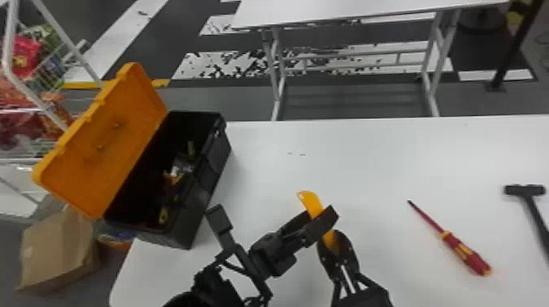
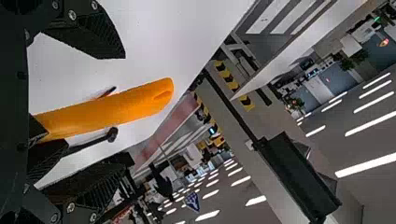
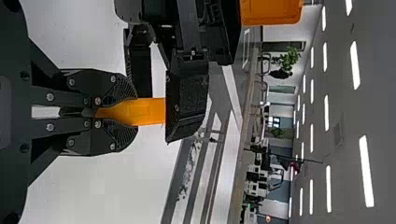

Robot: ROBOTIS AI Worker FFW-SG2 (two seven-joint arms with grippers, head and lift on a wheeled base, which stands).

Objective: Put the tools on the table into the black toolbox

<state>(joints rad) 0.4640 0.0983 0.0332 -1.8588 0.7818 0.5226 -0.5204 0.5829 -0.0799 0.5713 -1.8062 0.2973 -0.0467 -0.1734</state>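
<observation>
Within the right claw, pinched, an orange tool, middle hidden behind the spread left claw.

The toolbox stands at the surface's far left corner, its lid out past the left edge, small items inside. Well to its right lies the screwdriver, then the hammer. Beyond the left edge is a carton; behind the far edge, another table.
</observation>
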